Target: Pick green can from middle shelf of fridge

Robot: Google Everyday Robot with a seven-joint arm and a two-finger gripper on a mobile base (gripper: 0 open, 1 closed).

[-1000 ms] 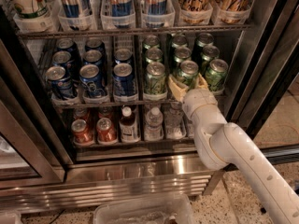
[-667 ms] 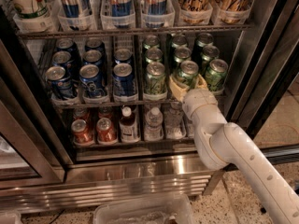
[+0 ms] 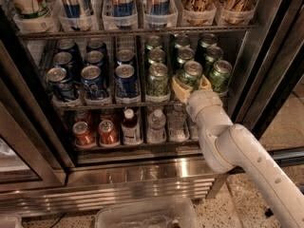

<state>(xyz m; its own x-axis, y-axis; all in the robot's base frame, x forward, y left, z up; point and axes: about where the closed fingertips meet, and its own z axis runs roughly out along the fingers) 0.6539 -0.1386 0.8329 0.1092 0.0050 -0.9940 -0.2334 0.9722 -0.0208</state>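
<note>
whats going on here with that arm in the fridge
A white robot arm reaches into the fridge. Its gripper is at the front of the middle shelf, right at a green can in the front row, with other green cans on either side. The can stands on the shelf, not yet lifted. Blue cans fill the shelf's left side.

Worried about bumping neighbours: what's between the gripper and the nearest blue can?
Camera view: a spare green can stands between that blue can and the gripper, which is at the next lane's target green can.
</note>
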